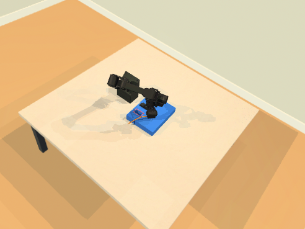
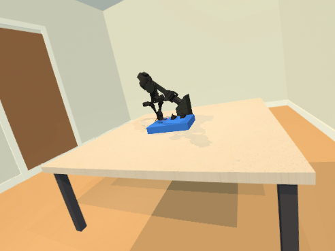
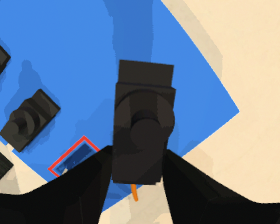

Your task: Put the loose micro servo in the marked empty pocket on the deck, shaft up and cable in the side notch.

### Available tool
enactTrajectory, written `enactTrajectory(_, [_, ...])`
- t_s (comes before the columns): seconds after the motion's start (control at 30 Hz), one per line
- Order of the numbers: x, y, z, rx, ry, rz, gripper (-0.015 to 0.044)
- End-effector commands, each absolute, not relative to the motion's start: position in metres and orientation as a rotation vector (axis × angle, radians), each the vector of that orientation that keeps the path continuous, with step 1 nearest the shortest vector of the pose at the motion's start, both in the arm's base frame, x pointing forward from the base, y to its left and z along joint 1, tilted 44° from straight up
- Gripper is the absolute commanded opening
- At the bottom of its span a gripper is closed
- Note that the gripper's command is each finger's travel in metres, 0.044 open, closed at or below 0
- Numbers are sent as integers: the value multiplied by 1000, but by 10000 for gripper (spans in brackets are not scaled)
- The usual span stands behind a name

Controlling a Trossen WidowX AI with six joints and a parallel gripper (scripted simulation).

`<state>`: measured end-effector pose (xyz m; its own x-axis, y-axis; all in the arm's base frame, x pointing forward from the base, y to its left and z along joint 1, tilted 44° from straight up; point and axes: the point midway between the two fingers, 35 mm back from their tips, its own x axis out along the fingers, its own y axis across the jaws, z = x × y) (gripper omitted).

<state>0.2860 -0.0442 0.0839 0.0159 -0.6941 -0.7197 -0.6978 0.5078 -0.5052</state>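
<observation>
The micro servo is dark, with its round output shaft facing the wrist camera. My gripper is shut on it, one finger on each side. The servo is over the blue deck; its height above the deck is hard to tell. Its orange cable trails past the deck's edge. The marked pocket is empty, left of the gripper in the wrist view, partly hidden by a finger. It lies turned relative to the servo. The side notch is not clearly visible.
A seated dark servo stands on the deck beside the pocket, with parts of others at the wrist view's left edge. A dark upright block stands by the deck at the arm's base. All are on the pale table.
</observation>
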Motion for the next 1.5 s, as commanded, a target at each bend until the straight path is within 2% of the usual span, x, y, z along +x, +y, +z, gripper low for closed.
enactTrajectory(0.0, [286, -44, 85, -1102, 1661, -101, 0])
enactTrajectory(0.6, [286, -44, 85, -636, 1483, -567, 0])
enactTrajectory(0.83, [284, -44, 85, -618, 1475, -583, 0])
enactTrajectory(1.47, [202, -45, 84, -620, 1479, -581, 0])
